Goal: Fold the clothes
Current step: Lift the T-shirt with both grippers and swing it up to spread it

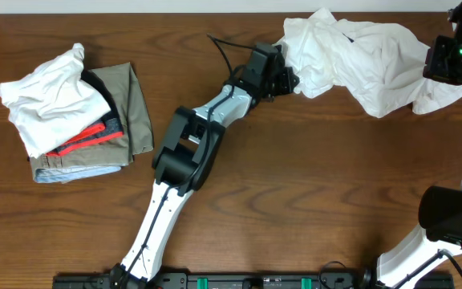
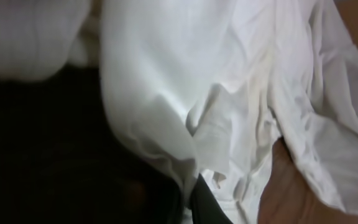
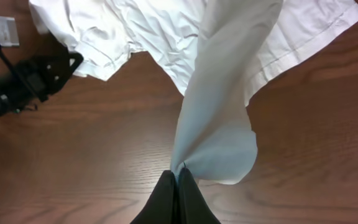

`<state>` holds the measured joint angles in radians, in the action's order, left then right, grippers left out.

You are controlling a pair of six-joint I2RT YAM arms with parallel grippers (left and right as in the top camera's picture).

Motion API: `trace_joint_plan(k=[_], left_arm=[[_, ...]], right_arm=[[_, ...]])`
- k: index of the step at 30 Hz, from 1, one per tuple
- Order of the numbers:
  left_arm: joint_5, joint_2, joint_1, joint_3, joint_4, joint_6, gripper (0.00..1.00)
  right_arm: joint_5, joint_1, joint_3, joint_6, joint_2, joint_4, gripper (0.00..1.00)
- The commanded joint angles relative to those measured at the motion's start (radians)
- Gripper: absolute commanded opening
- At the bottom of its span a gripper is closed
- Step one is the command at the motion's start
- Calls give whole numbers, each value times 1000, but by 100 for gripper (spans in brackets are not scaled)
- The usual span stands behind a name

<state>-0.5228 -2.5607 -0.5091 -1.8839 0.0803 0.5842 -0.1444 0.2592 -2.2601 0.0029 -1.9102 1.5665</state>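
A pile of clothes [image 1: 74, 112] sits on the table's [image 1: 295, 201] left, well apart from the loose garment [image 1: 359, 56] at far right. The garment lies between the left gripper [image 1: 291, 80] and the right gripper [image 3: 178, 177].

A dark brown wood-grain surface [image 1: 295, 201], evenly lit, fills the view; a pale strip [image 1: 135, 4] borders its far edge, a black rail [image 1: 239, 282] the near.
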Motion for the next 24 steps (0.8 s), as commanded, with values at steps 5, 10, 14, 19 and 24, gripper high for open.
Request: trace_joint_plan(k=[5, 10, 14, 19, 24], left_arm=[[-6, 166, 69, 26, -277, -261, 6], [9, 341, 108, 26, -429, -363, 6], [45, 487, 141, 26, -484, -412, 6], [45, 670, 207, 26, -507, -412, 6], [45, 848, 303, 26, -540, -412, 6]], right_arm=[[7, -10, -14, -19, 25, -2, 1], [18, -10, -14, -19, 25, -13, 1], [37, -9, -14, -19, 25, -25, 1], [48, -2, -14, -19, 31, -37, 1], [4, 30, -20, -14, 89, -66, 1]])
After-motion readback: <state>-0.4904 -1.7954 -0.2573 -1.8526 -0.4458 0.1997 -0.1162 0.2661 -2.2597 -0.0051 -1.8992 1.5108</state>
